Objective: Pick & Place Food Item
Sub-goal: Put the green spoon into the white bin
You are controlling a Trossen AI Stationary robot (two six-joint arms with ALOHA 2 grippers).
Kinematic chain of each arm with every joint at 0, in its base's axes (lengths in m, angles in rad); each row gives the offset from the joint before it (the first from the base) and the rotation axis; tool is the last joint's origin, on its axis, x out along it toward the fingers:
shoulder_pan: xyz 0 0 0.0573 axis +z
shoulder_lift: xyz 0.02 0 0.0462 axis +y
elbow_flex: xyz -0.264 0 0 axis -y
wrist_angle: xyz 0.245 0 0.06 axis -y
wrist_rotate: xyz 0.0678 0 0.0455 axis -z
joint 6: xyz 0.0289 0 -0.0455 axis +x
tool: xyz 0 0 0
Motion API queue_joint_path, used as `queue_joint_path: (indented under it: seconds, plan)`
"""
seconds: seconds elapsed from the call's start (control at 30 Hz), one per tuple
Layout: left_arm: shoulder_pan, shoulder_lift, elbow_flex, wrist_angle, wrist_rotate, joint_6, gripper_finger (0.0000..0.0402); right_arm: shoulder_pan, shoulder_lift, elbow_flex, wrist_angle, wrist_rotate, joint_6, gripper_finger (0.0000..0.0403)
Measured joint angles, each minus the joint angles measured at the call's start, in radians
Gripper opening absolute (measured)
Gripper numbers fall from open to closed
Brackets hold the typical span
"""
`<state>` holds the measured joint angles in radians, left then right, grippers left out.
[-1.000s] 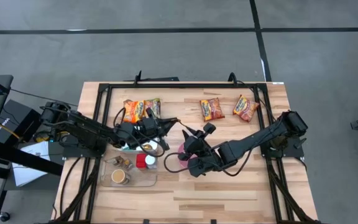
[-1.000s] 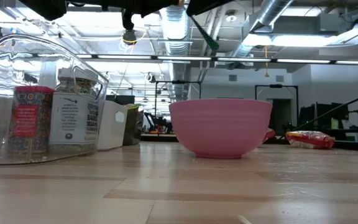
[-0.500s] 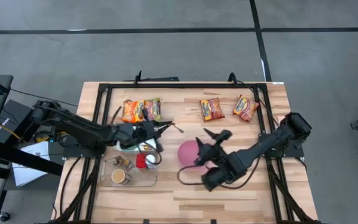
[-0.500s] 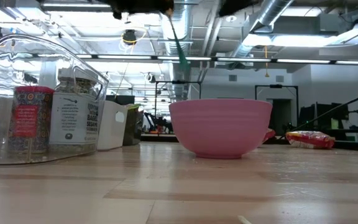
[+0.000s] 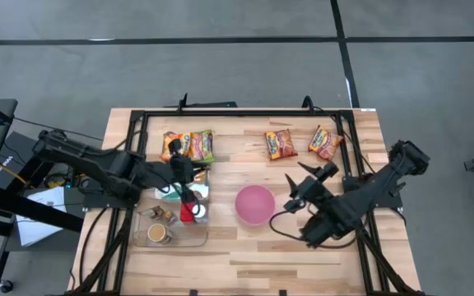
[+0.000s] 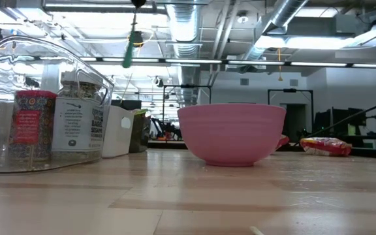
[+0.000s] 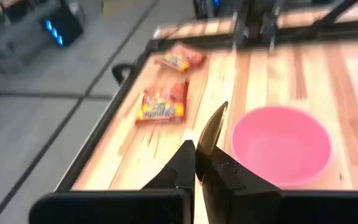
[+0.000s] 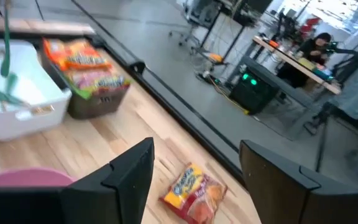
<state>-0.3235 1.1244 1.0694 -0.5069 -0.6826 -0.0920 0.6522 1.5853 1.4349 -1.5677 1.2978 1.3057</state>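
Observation:
A pink bowl (image 5: 255, 204) stands on the wooden table; it also shows in the low view (image 6: 232, 134) and the left wrist view (image 7: 281, 144). My left gripper (image 5: 189, 174) is left of the bowl, over a white bin (image 8: 17, 102), and is shut on a thin green utensil (image 6: 128, 51). The utensil shows again in the right wrist view (image 8: 6, 56). My right gripper (image 5: 309, 182) is open and empty, to the right of the bowl. Two snack packets lie flat along the far side; two more stand in a dark bin. My left gripper pinches the thin green utensil between its two shut fingers (image 7: 196, 163). The utensil's free end (image 7: 212, 126) sticks out past the fingertips. In the low view the utensil hangs down below the gripper, clear of the table.
A clear tray (image 5: 169, 228) with spice jars (image 6: 77, 124) stands near the front left, below the left gripper. A black frame (image 5: 245, 109) runs round the table. Bare wood lies in front of the bowl and between the bowl and the far packets.
My left gripper has moved a little toward the table's left edge, carrying the green utensil, which now hangs over the white bin. My right gripper has pulled away from the bowl toward the table's right edge.

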Motion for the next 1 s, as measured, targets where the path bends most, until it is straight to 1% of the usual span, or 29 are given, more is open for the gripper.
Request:
queue_joint_path:
  seconds: [0.1,0.27,0.37,0.47,0.6,0.8,0.87,1.0]
  plan:
    - [0.029,0.061,0.134,-0.227,0.051,-0.081,0.0003,0.016,-0.046,0.004,-0.004,-0.001,-0.018,0.0229]
    - [0.09,0.198,0.324,-0.505,0.167,-0.136,0.0003,0.033,-0.091,0.003,-0.003,-0.077,-0.063,0.0229]
    - [0.13,0.283,0.398,-0.662,0.253,-0.15,0.0003,0.046,-0.104,0.003,-0.004,-0.13,-0.075,0.0229]
    - [0.17,0.344,0.425,-0.803,0.302,-0.15,0.0004,0.073,-0.092,-0.005,-0.003,-0.163,-0.073,0.0229]
    - [0.228,0.389,0.425,-0.87,0.369,-0.121,0.0004,0.116,-0.092,-0.025,-0.004,-0.152,-0.019,0.0229]
    - [0.299,0.436,0.418,-0.86,0.431,-0.047,0.0005,0.148,-0.12,-0.035,-0.004,-0.141,0.012,0.0228]
    - [0.327,0.455,0.398,-0.86,0.459,-0.039,0.0005,0.154,-0.12,-0.035,-0.003,-0.141,0.013,0.0228]
    - [0.373,0.485,0.343,-0.845,0.467,-0.019,0.0005,0.154,-0.121,-0.035,-0.003,-0.14,0.012,0.0228]
